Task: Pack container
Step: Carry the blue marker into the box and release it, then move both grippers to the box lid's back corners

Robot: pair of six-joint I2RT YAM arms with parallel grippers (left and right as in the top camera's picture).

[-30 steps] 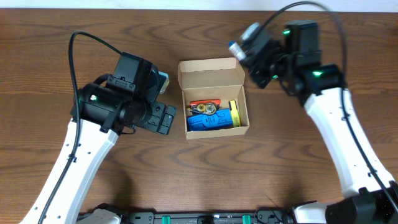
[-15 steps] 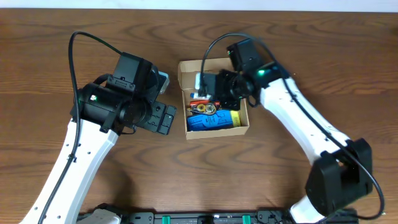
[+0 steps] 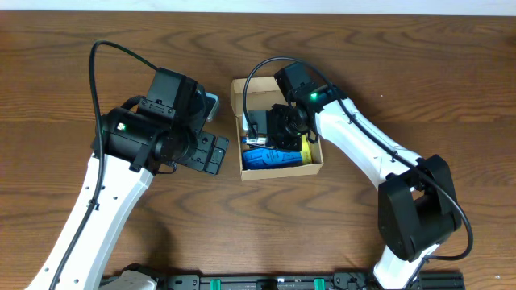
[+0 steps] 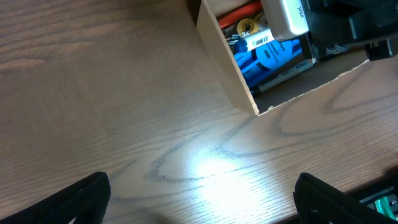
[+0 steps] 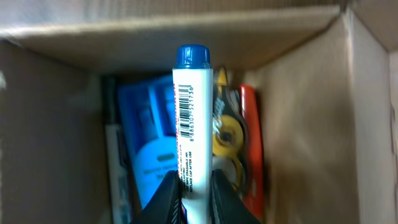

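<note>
Tan cardboard, the container (image 3: 282, 171) is sitting near the middle of the table, its flap lid lying open behind it, with a blue object (image 3: 274, 159), a yellow piece (image 5: 225, 134) and a red piece (image 5: 250, 137) lying inside. The right gripper (image 5: 196, 186) is pinching a white marker (image 5: 191, 118) with a blue cap, holding it over the box's interior above those contents. The left gripper (image 3: 211, 153) is hanging just beside the container's left wall, jaws spread wide and gripping nothing.
</note>
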